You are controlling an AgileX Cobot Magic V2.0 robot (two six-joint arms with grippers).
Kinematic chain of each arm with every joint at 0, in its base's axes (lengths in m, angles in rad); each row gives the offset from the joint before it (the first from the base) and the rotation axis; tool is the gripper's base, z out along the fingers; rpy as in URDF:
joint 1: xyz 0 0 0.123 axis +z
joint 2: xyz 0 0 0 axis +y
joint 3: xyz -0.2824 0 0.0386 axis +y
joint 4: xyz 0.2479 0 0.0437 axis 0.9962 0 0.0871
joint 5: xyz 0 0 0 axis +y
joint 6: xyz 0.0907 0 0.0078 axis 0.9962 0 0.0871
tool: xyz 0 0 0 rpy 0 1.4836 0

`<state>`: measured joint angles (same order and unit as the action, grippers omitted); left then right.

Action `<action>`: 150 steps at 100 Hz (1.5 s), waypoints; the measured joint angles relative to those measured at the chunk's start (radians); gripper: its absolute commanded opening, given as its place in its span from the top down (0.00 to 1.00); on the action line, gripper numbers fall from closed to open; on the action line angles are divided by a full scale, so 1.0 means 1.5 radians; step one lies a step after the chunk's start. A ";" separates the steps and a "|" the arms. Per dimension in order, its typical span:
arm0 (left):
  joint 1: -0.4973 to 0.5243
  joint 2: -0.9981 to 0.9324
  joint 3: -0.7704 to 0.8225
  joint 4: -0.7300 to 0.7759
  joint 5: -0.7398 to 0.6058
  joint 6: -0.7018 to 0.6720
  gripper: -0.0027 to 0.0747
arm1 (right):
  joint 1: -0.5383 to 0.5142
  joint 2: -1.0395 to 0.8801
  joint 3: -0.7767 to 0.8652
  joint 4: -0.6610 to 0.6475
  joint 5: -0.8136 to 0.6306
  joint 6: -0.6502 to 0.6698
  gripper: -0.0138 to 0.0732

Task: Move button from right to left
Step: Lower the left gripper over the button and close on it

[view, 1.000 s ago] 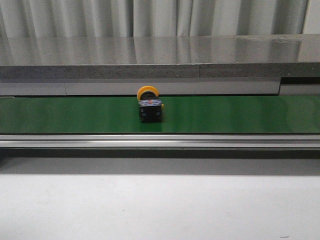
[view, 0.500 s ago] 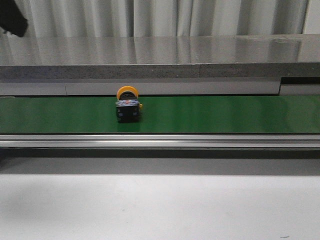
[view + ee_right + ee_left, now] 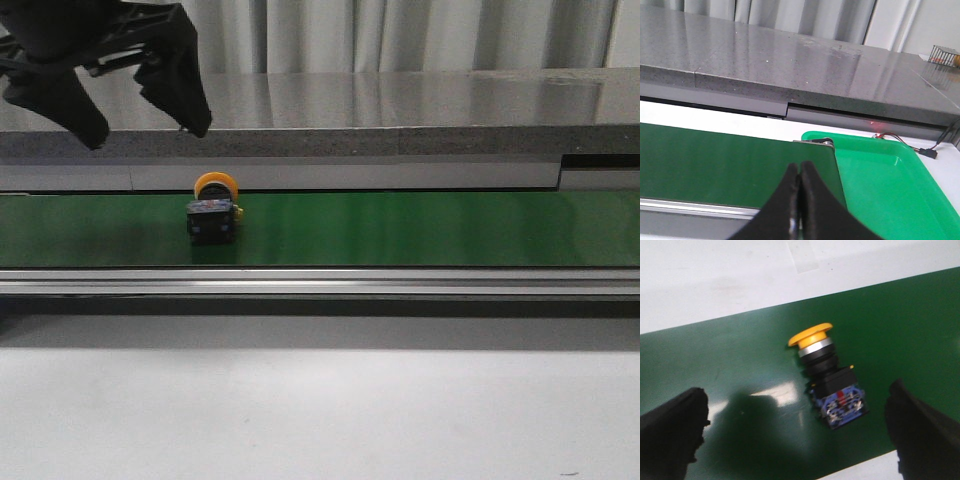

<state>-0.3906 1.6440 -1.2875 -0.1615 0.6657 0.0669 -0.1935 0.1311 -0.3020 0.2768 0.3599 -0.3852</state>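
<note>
From the front view, nearest to me is a plain pale tabletop (image 3: pixel 320 410), matte and smooth. Beyond it runs a brushed metal rail (image 3: pixel 320 282), and behind that the green conveyor belt (image 3: pixel 450 228), glossy enough to throw soft reflections.

On the belt's left part lies the button (image 3: pixel 212 214). I see it tipped on its side, its round yellow-orange mushroom cap toward the far edge and its blocky black body toward me. In the left wrist view the button (image 3: pixel 827 377) shows a silvery collar under the cap, a black neck, and a blue end face with red marks and small metal screws.

My left gripper (image 3: pixel 135 85) hangs above the belt with its two dark, blunt fingers spread wide. It sits higher than the button and a little to the left of it, not touching it. Through the left wrist camera the fingers (image 3: pixel 672 432) frame the button on either side, well apart from it.

My right gripper (image 3: pixel 800 200) has its black fingers pressed together with nothing between them, near the belt's end beside a bright green plastic tray (image 3: pixel 890 185).

Farthest back I see a speckled grey stone-like ledge (image 3: pixel 400 115), polished on top, and pale pleated curtains (image 3: pixel 400 35).
</note>
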 measured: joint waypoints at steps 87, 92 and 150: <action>-0.019 0.087 -0.032 0.108 0.038 -0.081 0.23 | 0.000 0.000 0.000 0.000 0.000 0.000 0.92; -0.017 0.087 -0.032 0.113 0.043 -0.084 0.23 | 0.000 0.000 0.000 0.000 0.000 0.000 0.92; 0.024 0.101 -0.031 0.157 0.069 -0.117 0.32 | 0.000 0.000 0.000 0.000 0.000 0.000 0.92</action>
<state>-0.3547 1.7955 -1.3335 0.0736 0.7685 -0.1086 -0.1935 0.1311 -0.3020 0.2768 0.3599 -0.3852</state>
